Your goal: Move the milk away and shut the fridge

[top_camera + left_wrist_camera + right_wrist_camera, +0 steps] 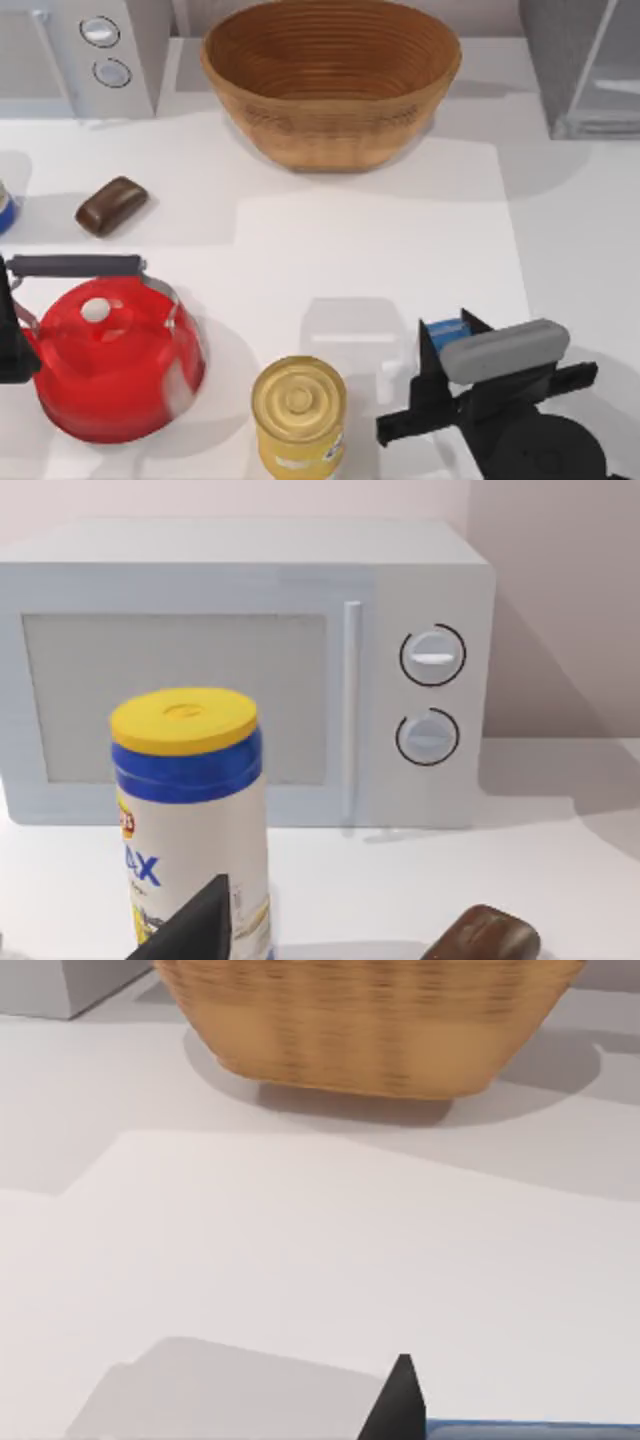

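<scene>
Milk point(445, 331) sits between my right gripper point(440, 345) fingers, seemingly clamped, fridge point(580, 60) far behind at right.

Blue-topped milk point(446, 331) near front right; fridge point(580, 65) back right.

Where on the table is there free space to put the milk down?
The widest bare patch lies mid-table, between the basket, the red kettle and the yellow can. Another runs along the right edge below the fridge. The left side is crowded. The right gripper is at the milk.
</scene>
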`<state>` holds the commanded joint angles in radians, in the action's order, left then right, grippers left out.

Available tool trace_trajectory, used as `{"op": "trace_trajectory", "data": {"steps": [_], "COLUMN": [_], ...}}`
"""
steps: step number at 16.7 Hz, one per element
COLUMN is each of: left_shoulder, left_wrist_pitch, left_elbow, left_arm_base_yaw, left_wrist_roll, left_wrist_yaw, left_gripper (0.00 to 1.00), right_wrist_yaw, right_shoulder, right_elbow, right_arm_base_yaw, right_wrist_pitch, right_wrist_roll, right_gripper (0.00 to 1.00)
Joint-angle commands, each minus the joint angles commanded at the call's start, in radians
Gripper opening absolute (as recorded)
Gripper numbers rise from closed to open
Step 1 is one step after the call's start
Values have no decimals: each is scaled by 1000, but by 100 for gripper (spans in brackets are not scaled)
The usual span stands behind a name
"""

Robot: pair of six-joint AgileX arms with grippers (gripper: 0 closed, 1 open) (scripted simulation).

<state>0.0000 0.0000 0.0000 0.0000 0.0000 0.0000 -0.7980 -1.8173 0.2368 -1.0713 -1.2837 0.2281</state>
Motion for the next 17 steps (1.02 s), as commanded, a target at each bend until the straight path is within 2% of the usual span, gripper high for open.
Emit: {"op": "trace_trajectory", "data": {"steps": [5,8,12,17], "left_shoulder": [0,0,0,0], "left_wrist_pitch": [0,0,0,0], "left_elbow": [0,0,0,0], "left_arm_base_yaw": [0,0,0,0], "left_wrist_roll": [0,0,0,0], "left_wrist_yaw": [0,0,0,0], "left_gripper": [100,100,100,100], "right_wrist_yaw": [2,56,222,487], "right_shoulder": [-1,23,91,191], "right_elbow": [0,6,42,101], "right_arm_base_yaw": [3,57,244,601], "right_wrist_pitch": [2,5,28,84], "right_wrist_roll": [-1,-22,-80,-146], "right_gripper": [0,0,0,0]}}
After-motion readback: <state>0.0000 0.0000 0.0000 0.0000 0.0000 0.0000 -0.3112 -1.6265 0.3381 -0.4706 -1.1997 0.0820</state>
